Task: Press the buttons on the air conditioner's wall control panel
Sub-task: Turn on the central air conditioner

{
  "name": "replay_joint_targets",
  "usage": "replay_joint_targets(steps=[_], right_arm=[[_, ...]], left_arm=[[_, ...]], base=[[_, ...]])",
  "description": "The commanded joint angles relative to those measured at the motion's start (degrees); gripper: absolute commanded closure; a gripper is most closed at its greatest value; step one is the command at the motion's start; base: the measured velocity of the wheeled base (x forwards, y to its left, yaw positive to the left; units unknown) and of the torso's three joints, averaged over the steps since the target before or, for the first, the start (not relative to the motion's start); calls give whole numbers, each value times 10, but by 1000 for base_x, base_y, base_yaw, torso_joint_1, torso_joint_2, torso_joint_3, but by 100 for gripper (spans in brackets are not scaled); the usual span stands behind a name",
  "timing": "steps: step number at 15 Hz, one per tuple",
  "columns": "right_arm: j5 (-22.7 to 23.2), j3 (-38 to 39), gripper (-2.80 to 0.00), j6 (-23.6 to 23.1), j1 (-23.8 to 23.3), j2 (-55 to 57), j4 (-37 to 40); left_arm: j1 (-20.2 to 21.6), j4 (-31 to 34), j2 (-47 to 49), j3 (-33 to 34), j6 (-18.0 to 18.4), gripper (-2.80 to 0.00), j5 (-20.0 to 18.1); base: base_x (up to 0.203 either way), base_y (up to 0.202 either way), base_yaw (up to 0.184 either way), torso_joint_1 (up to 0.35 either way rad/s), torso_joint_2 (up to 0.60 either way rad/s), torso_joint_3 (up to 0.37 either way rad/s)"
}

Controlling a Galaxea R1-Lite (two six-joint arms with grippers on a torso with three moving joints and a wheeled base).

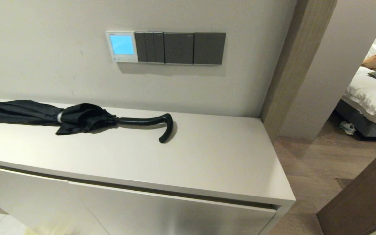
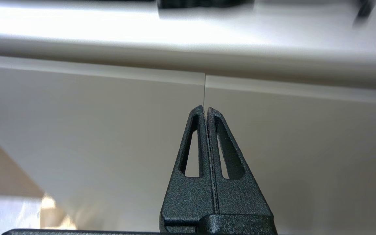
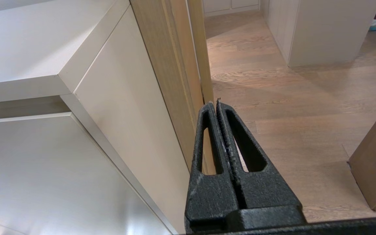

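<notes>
The air conditioner's wall control panel [image 1: 121, 46] is a small white thermostat with a glowing blue screen, on the wall above the cabinet. Its buttons [image 1: 121, 59] form a faint pale row under the screen. Neither gripper shows in the head view. My left gripper [image 2: 205, 109] is shut and empty, low in front of the cabinet doors, pointing at the seam between them. My right gripper [image 3: 215, 103] is shut and empty, low beside the cabinet's right end, over the wooden floor.
Three dark grey switch plates [image 1: 179, 48] sit right of the thermostat. A black folded umbrella [image 1: 77, 119] lies on the white cabinet top [image 1: 207, 156]. A wooden door frame [image 1: 286, 65] stands at the cabinet's right, with a bed [image 1: 370, 94] beyond.
</notes>
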Motion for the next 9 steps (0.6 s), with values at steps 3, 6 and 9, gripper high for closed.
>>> replay_joint_targets(steps=[3,6,9], right_arm=[[0,1,0,0,0,0,0],[0,0,0,0,0,0,0],[0,1,0,0,0,0,0]], left_arm=[[1,16,31,-89,1,0,-2],[0,14,85,-144,0,0,-8],[-3,-4,224,-254,-9,0,-27]], base=[[0,0,0,0,0,0],[0,0,0,0,0,0],[0,0,0,0,0,0]])
